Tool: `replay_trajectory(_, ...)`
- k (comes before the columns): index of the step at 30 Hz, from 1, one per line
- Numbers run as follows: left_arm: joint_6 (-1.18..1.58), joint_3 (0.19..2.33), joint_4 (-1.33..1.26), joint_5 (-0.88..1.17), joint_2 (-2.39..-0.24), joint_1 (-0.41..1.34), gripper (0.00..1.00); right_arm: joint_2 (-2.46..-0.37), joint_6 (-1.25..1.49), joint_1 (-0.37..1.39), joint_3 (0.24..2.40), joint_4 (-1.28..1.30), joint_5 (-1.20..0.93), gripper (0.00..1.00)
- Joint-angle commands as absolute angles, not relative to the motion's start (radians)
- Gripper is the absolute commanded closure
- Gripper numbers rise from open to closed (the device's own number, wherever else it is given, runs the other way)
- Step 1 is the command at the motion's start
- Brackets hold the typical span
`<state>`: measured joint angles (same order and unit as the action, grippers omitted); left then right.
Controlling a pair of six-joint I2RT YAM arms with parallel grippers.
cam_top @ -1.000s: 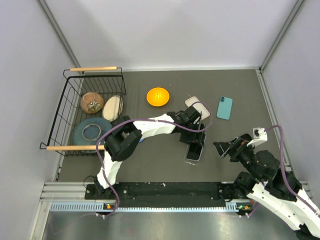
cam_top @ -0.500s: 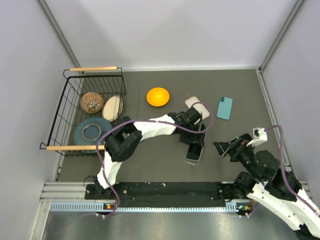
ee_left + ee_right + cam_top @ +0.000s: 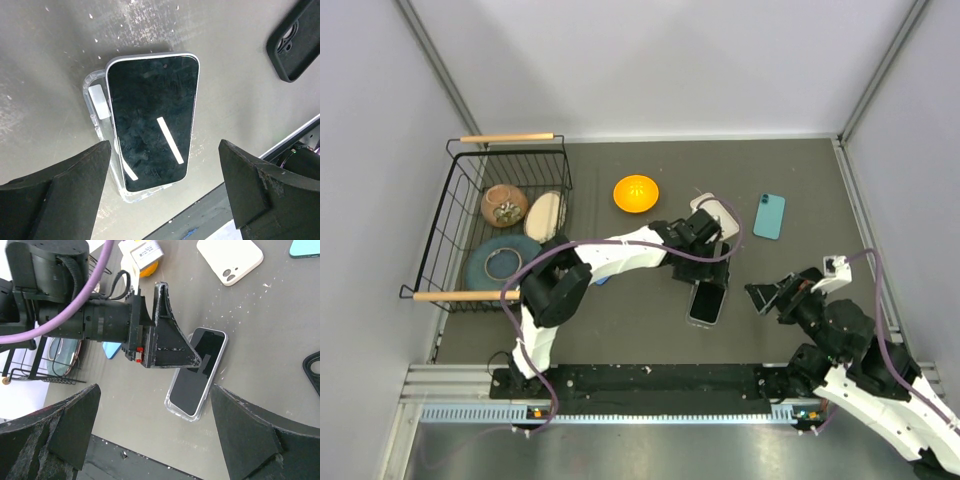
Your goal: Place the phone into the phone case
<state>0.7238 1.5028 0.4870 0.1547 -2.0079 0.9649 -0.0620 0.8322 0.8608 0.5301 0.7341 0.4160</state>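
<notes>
The phone [image 3: 150, 120], black screen up, lies askew on the clear phone case [image 3: 94, 102]. The case's rim shows along one long side and at one short end. Both lie mid-table in the top view, the phone [image 3: 708, 300] on the case [image 3: 695, 322]. My left gripper [image 3: 708, 265] hovers over the phone's far part, open and empty, its fingers [image 3: 55, 192] wide on either side. My right gripper [image 3: 765, 298] is open and empty to the right of the phone [image 3: 197, 372], apart from it.
A beige-backed phone [image 3: 715, 213] and a teal phone [image 3: 769, 216] lie behind. An orange bowl [image 3: 636, 193] sits at the back. A wire basket [image 3: 470, 225] with bowls stands left. A black case [image 3: 295, 40] lies by my right gripper. A blue item [image 3: 112, 350] lies under my left arm.
My left gripper has drawn back over the phone toward the far side, uncovering more of the phone's screen. The right arm has barely moved.
</notes>
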Motion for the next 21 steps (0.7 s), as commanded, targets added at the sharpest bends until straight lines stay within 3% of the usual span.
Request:
replay_trajectory(1, 0.726, 1.488, 0.494, 0.12, -1.918, 0.966, 0.07, -0.084, 0.845, 0.853, 0.522, 0.721, 0.433, 0.09)
replay_trajectory(6, 0.69, 1.448, 0.503, 0.038, -1.812, 0.936, 0.1, -0.149, 0.862, 0.853, 0.508, 0.718, 0.428, 0.11)
replay_trajectory(8, 0.689, 1.355, 0.444, 0.08, -1.769, 0.908, 0.12, -0.184, 0.87, 0.853, 0.499, 0.712, 0.442, 0.2)
replay_trajectory(10, 0.687, 1.233, 0.312, 0.162, -1.711, 0.859, 0.21, -0.241, 0.868, 0.853, 0.474, 0.686, 0.477, 0.34)
replay_trajectory(11, 0.689, 1.2, 0.27, 0.191, -1.698, 0.844, 0.24, -0.264, 0.871, 0.853, 0.451, 0.663, 0.482, 0.37)
replay_trajectory(15, 0.681, 1.126, 0.225, 0.247, -1.687, 0.786, 0.55, -0.443, 0.888, 0.85, 0.431, 0.603, 0.486, 0.49)
replay_trajectory(16, 0.673, 1.109, 0.221, 0.241, -1.689, 0.779, 0.74, -0.521, 0.884, 0.848, 0.433, 0.592, 0.491, 0.58)
replay_trajectory(19, 0.638, 1.085, 0.216, 0.224, -1.693, 0.773, 0.9, -0.641, 0.871, 0.824, 0.468, 0.583, 0.506, 0.71)
replay_trajectory(21, 0.62, 1.077, 0.213, 0.189, -1.706, 0.772, 1.0, -0.745, 0.845, 0.795, 0.498, 0.574, 0.505, 0.74)
